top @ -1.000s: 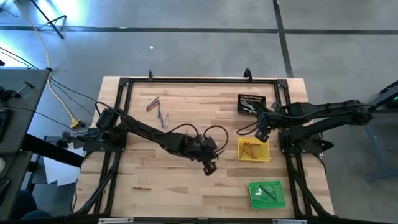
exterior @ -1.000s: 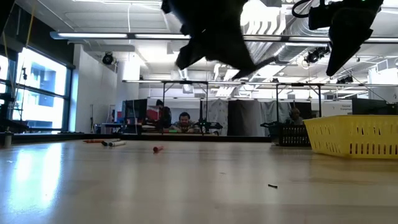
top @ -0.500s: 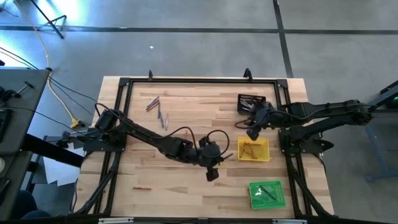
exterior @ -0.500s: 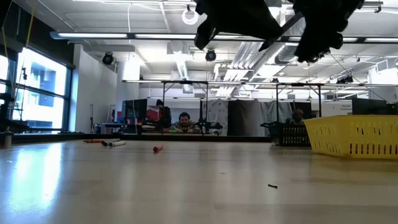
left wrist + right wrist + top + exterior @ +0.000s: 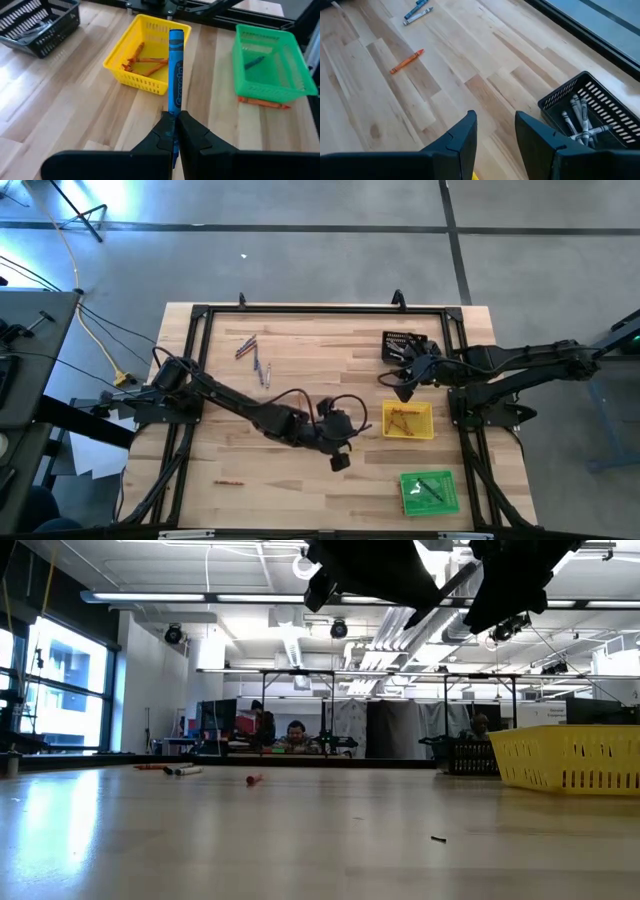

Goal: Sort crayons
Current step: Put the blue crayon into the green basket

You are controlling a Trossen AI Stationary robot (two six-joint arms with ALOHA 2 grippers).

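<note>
Blue crayon point(image 5: 176, 70) sat clamped in the left pincer point(image 5: 174, 131), gripped only at its lower end, most of its length standing free beyond the fingertips. Pincer hung above the counter point(image 5: 300, 370), just beside the yellow tray point(image 5: 408, 420) on the side away from the right arm.

Orange crayons point(image 5: 145, 62) lay in the yellow tray. Green tray point(image 5: 270, 62) held a single blue crayon point(image 5: 253, 62), so that tray looked the likely home for the held one. An orange crayon point(image 5: 262, 103) lay on the counter against the green tray's outer wall.

Right pincer point(image 5: 495, 132) hovered with fingers spread and nothing between them, between the yellow tray and the black tray point(image 5: 580, 112) of grey crayons point(image 5: 577, 117).

Risks, as judged:
- End-grip gave little purchase; a quick swing could pivot the crayon or let it slip out short of the green tray.
- Yellow tray was the nearer of the two; an early release would mix blue with orange.
- Release from a height or near the rim could bounce the crayon out, to join the stray orange one.
- Both arms worked close to the yellow tray; crossing paths could clip a tray or each other.

Loose crayons point(image 5: 252, 356) lay on the counter well apart from the yellow tray, one orange crayon point(image 5: 406, 61) among them.
</note>
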